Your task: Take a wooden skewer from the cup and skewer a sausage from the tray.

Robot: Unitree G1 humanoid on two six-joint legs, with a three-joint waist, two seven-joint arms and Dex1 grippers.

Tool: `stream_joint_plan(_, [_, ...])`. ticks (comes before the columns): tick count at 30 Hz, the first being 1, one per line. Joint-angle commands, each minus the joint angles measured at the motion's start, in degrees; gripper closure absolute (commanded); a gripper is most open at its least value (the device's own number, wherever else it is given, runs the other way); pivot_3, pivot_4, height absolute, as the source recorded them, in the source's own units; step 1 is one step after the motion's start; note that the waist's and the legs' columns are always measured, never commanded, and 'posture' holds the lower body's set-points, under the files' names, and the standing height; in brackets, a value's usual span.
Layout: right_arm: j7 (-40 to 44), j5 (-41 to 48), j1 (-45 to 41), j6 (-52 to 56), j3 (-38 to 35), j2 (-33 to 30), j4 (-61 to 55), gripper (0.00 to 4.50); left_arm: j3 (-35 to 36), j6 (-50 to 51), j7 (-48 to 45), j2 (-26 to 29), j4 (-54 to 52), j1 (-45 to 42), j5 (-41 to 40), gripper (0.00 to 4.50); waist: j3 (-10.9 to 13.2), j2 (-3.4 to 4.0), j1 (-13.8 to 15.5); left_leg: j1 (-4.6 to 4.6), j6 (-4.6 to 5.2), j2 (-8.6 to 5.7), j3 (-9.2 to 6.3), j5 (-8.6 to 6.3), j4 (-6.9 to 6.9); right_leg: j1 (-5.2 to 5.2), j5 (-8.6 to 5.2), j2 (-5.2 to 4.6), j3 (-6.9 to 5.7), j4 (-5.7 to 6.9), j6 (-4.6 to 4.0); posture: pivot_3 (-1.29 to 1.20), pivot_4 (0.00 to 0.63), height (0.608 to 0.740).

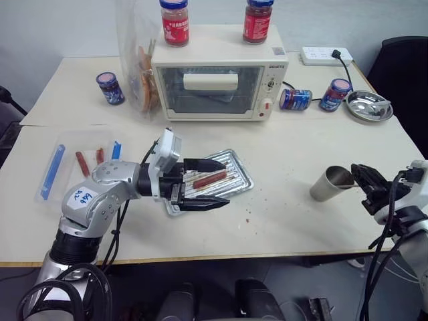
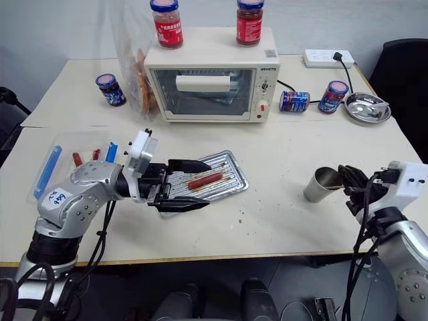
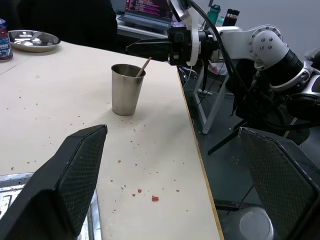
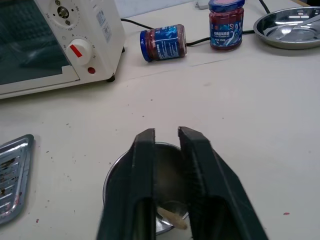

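Observation:
The silver tray (image 1: 242, 175) lies in the middle of the table with one reddish-brown sausage (image 1: 209, 178) on its ribbed floor. My left gripper (image 1: 212, 184) hovers level over the tray, wide open, one finger on each side of the sausage and nothing in its grasp. At the right the steel cup (image 1: 330, 184) stands upright near the table's edge. A thin wooden skewer (image 3: 144, 66) leans inside it, its top just past the rim. My right gripper (image 4: 166, 132) is at the cup's mouth, its fingers a narrow gap apart with nothing between them.
A white toaster oven (image 1: 217, 80) with two red jars on top stands at the back. A clear plastic box (image 1: 73, 164) with sausages lies at the left. Blue jars (image 1: 336, 94), a shallow steel bowl (image 1: 369, 107) and a power strip (image 1: 326, 55) sit back right.

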Motion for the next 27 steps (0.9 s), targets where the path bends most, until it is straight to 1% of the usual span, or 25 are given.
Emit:
stream_joint_plan(1, [-1.52,3.83,2.71,0.42,-4.26,-1.75,-4.57,2.78,0.33,-1.25,-0.68,-0.64,0.51,-0.72,-0.03,0.00,0.00,0.00,0.02,-0.01,0.00,0.00,0.00,0.00,0.00,0.00,0.00,0.00,0.00,0.00,0.00,0.00,0.150,0.740])
stream_joint_plan(5, [-4.30,8.21,4.85,-0.10,-6.05,-1.12,-6.30,2.78,-0.02,-1.72,-1.19,-1.14,1.50,-1.11,0.43,0.00,0.00,-0.01,0.03,-0.01,0.02,0.00,0.00,0.01,0.00,0.00,0.00,-0.01,0.00,0.00,0.00,0.00,0.150,0.740])
stream_joint_plan(9, [-6.69,10.10,7.00,-1.34,-4.82,0.30,-8.02,2.78,-0.28,-2.24,-1.66,-1.64,2.56,-1.90,0.98,0.00,0.00,0.00,0.00,-0.01,0.03,0.01,-0.01,0.01,-0.01,0.00,0.00,0.00,0.00,0.00,0.01,0.00,0.150,0.740])
stream_joint_plan(12, [-7.32,9.21,7.86,-2.39,-2.59,1.37,-8.36,2.78,-0.38,-2.58,-1.91,-1.84,3.01,-2.30,1.29,0.00,0.00,0.00,-0.09,0.00,0.02,0.01,0.01,0.01,-0.01,0.00,0.00,0.01,0.01,0.00,0.01,0.00,0.150,0.740])
stream_joint_plan(17, [-7.62,8.74,8.15,-4.17,-0.88,2.10,-7.33,2.78,-0.18,-2.70,-2.14,-1.84,2.83,-2.21,1.50,0.00,0.00,0.00,-0.01,-0.01,0.03,0.01,0.00,0.01,-0.01,0.00,0.00,0.00,0.01,0.00,0.01,0.00,0.150,0.740])
stream_joint_plan(27, [-6.82,7.18,6.19,-6.91,3.32,2.87,-4.10,2.78,0.39,-2.36,-1.40,-1.47,1.73,-1.91,1.57,0.00,0.00,0.00,-0.03,-0.01,0.02,0.00,0.00,0.01,-0.01,-0.01,0.00,0.00,0.02,0.00,0.01,0.00,0.150,0.740])
